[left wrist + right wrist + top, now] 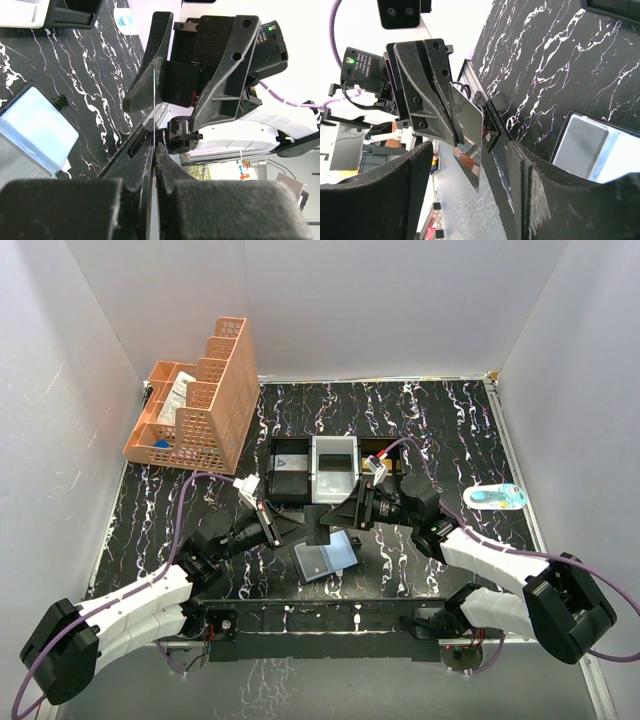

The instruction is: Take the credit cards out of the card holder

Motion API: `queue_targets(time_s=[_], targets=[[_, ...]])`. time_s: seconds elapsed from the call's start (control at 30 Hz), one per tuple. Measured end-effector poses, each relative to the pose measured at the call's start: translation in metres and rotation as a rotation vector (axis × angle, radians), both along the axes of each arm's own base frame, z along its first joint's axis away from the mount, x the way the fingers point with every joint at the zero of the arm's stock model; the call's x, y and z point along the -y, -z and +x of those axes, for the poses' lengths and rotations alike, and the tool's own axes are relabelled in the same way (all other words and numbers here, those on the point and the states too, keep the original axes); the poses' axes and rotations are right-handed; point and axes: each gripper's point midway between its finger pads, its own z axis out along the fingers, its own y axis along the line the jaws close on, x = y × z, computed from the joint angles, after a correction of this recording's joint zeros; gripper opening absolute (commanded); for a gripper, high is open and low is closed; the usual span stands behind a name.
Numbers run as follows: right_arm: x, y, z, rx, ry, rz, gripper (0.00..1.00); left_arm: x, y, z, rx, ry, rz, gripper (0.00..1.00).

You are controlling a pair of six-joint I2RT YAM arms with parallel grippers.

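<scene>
Lying open near left claw (303, 527) pinching credit card (468, 124): card holder (325, 560)

We see bright, even light on the white walls (380, 300), washed-out white background in both wrist views, nearest fingers (65, 210) soft and blurred.

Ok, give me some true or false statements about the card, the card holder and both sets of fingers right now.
The left fingers are shut on a card. True.
The card holder lies folded shut. False: it lies open.
The right fingers are clamped together. False: they stand apart.
An orange basket stands at the far left. True.
</scene>
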Motion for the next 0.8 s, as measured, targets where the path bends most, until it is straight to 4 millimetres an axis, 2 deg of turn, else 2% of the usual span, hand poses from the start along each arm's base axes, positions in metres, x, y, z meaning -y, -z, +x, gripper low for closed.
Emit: queue_targets(time_s=[0.3, 0.53, 0.8], targets=[[-0.005, 0.000, -0.004, -0.038, -0.039, 0.024, 0.34, 0.000, -0.001, -0.002, -0.009, 0.002, -0.025, 0.00], [-0.010, -0.008, -0.004, -0.050, -0.073, 0.081, 0.27, 0.001, -0.006, -0.003, -0.004, 0.008, -0.050, 0.00], [-0.014, -0.006, -0.009, -0.073, -0.118, 0.096, 0.13, 0.000, -0.009, -0.004, 0.006, 0.009, -0.077, 0.00]])
